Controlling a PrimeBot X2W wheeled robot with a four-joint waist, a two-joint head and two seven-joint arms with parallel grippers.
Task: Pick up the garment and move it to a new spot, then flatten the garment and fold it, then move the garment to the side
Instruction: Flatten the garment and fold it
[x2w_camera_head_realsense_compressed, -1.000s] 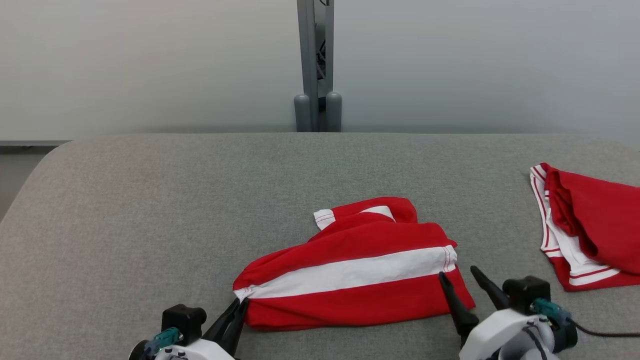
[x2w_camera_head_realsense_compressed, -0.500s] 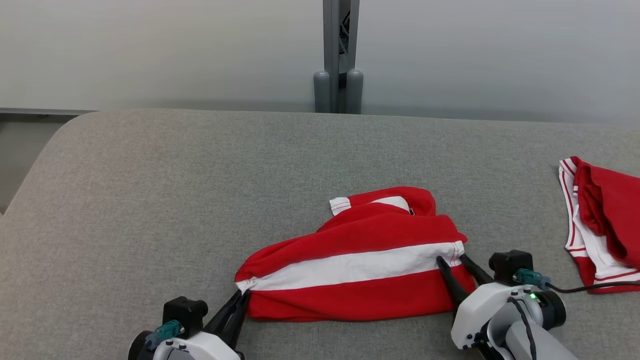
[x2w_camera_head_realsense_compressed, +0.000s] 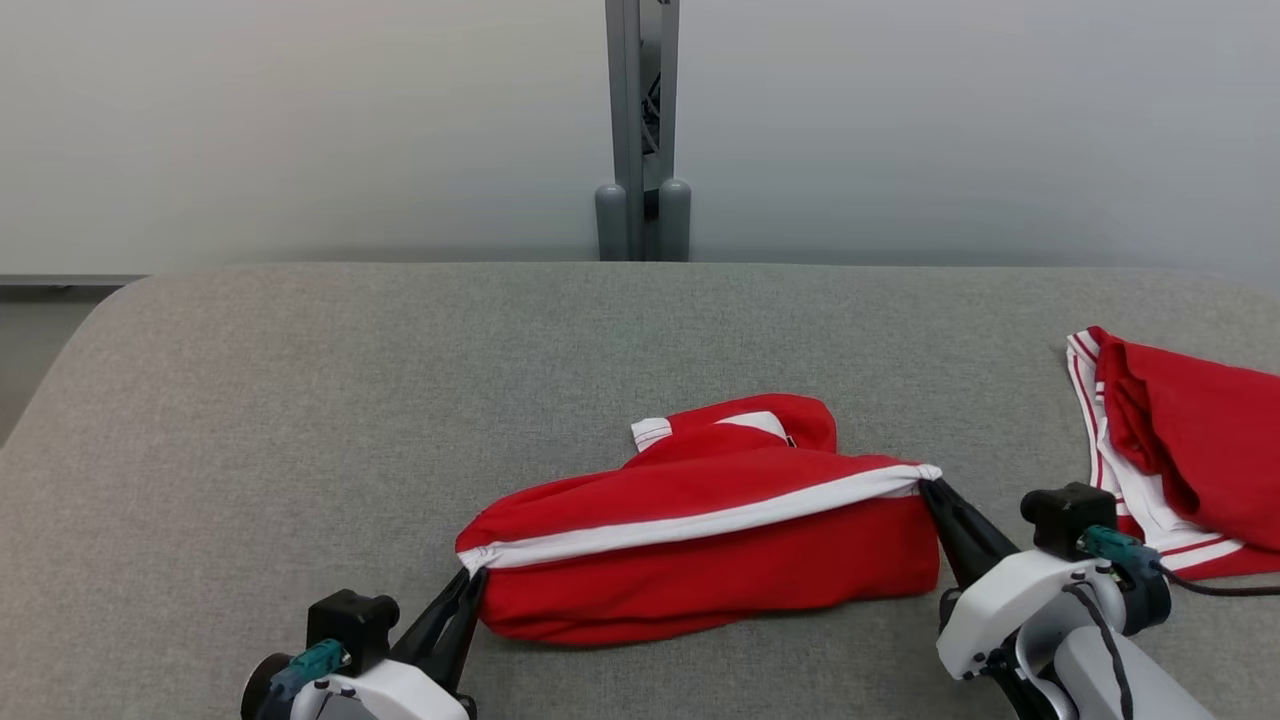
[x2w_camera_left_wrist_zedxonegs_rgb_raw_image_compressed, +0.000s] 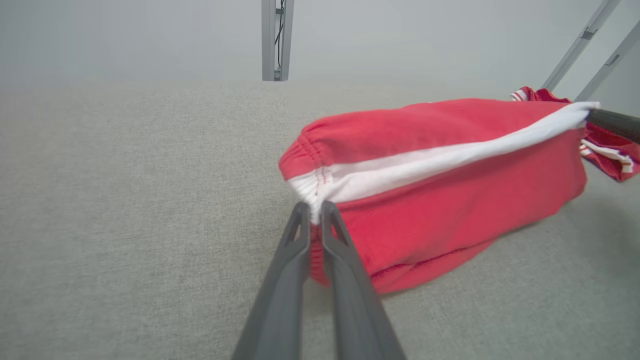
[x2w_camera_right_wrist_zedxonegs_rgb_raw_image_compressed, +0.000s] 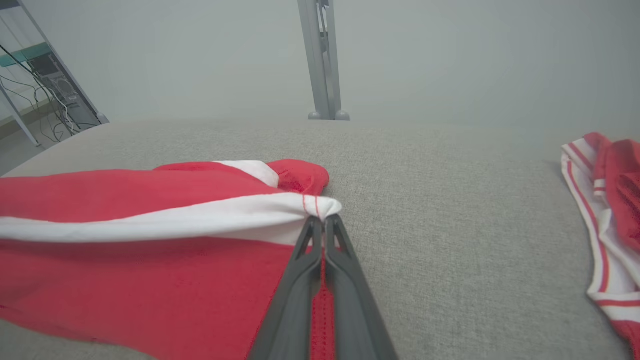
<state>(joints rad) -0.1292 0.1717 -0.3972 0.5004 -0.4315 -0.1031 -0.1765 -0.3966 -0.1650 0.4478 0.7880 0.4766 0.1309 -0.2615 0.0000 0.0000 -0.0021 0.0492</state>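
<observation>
The grey padded table (x2w_camera_head_realsense_compressed: 300, 400) carries the red garment (x2w_camera_head_realsense_compressed: 700, 570) near the middle of its front edge, white stripe drawn up into a ridge, lower folds resting on the top. A second red garment (x2w_camera_head_realsense_compressed: 1190, 440) lies bunched at the right edge — well apart. The garment looks light, soft and floppy; it should sag between holds, so the stripe's two ends suit gripping. The left gripper (x2w_camera_head_realsense_compressed: 472, 578) has its fingers pressed together on the stripe's left end — the right gripper (x2w_camera_head_realsense_compressed: 930, 488) pinches the right end likewise.
</observation>
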